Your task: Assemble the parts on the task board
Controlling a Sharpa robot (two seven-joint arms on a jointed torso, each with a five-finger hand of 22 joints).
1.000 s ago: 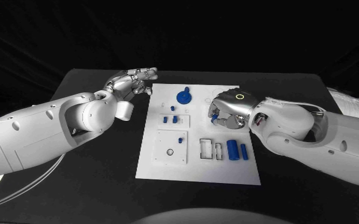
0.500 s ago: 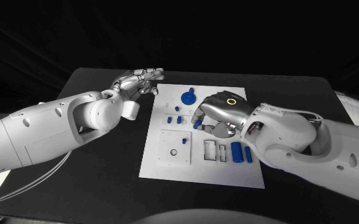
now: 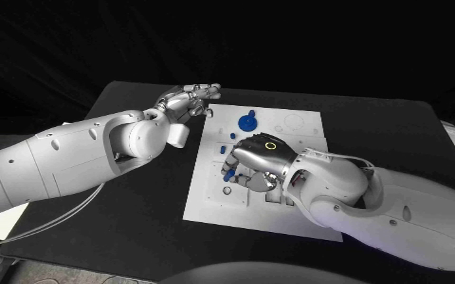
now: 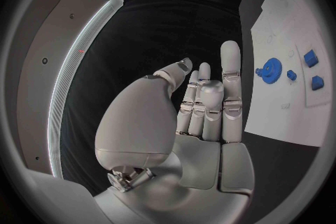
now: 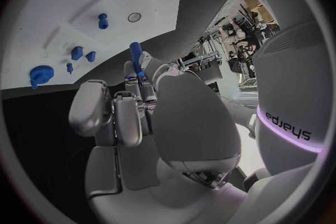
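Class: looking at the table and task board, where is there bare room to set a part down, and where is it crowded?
Free: the black table beside the task board, below the left hand, and the board's far corner near the gear. Crowded: the board's middle, where the right hand holds a blue peg over the pieces.

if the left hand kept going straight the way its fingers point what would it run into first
Probably nothing: the left hand hovers open beside the task board's far left corner, fingers pointing out over bare black table. The blue gear lies off to the side, though depth is unclear.
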